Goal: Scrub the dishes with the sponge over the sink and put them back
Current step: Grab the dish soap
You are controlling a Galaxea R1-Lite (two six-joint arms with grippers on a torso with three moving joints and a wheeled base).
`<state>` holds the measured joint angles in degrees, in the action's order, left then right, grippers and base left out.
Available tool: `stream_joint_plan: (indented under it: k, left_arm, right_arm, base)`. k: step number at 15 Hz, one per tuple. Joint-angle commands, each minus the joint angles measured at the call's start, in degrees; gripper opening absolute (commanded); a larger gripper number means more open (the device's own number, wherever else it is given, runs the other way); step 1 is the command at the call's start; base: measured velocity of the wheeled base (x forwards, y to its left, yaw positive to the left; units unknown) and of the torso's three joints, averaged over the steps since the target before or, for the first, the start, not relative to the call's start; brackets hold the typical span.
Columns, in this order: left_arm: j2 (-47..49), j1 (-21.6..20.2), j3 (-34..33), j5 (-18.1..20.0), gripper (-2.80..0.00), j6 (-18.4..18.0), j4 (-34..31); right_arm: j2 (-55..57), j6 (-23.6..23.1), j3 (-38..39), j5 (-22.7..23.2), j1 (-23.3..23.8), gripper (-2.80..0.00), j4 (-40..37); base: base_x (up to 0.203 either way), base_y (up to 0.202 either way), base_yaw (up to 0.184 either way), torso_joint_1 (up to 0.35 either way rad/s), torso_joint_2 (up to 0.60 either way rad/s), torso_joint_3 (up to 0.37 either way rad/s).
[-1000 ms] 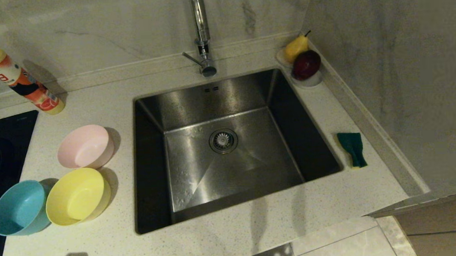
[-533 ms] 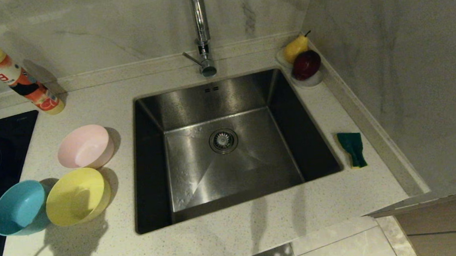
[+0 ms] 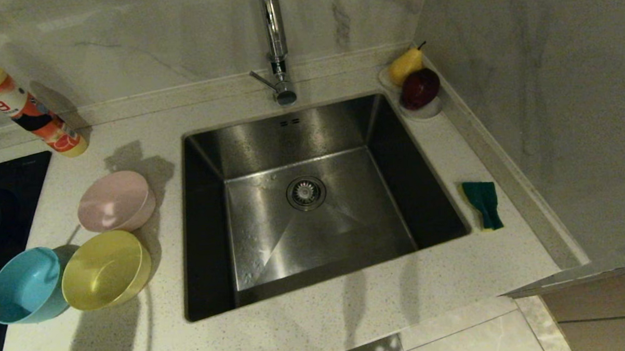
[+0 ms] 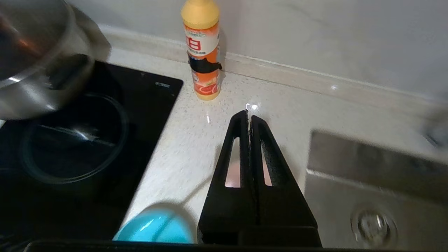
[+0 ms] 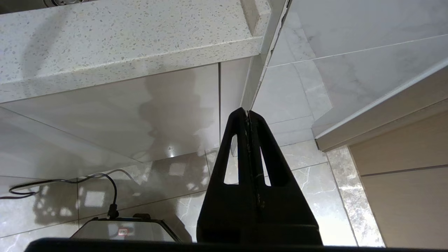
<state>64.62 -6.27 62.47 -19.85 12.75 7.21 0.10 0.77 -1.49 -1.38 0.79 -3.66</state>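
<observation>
Left arm arrives over the bowls; no dish taken yet.
Left gripper clenched, empty, above counter nr pale pink round plastic bowl; its shadow, absent a sec. ago, now covers pink and yellow plastic bowl; light blue plastic bowl adj.; right gripper clenched, parked below counter edge; green-faced rectangular sponge untouched, right of square steel sink; approach phase begun.
</observation>
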Motion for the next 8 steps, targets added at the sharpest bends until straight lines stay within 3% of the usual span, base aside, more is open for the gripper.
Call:
stream_joint_plan:
  k: [1, 6, 7, 8]
  left_arm:
    - [15.5, -3.2, 5.2, 0.2, -2.80, 1.6, 0.4]
    - [32.1, -8.2, 12.4, 2.3, -2.80, 7.5, 1.4]
    - [34.4, -8.7, 13.9, 2.4, 0.00, 8.5, 1.4]
    - [36.5, -9.1, 15.1, 2.5, 0.00, 9.0, 1.5]
  right_arm:
    - [0.1, 0.0, 0.0, 0.0, 0.0, -2.80, 0.0]
    - [0.0, 0.0, 0.0, 0.0, 0.0, -2.80, 0.0]
    - [0.0, 0.0, 0.0, 0.0, 0.0, -2.80, 0.0]
    - [0.1, -0.1, 0.0, 0.0, 0.0, -2.80, 0.0]
  base:
    - [0.000, 0.000, 0.000, 0.000, 0.00, 0.000]
    - [0.000, 0.000, 0.000, 0.000, 0.00, 0.000]
    - [0.000, 0.000, 0.000, 0.000, 0.00, 0.000]
    - [0.000, 0.000, 0.000, 0.000, 0.00, 0.000]
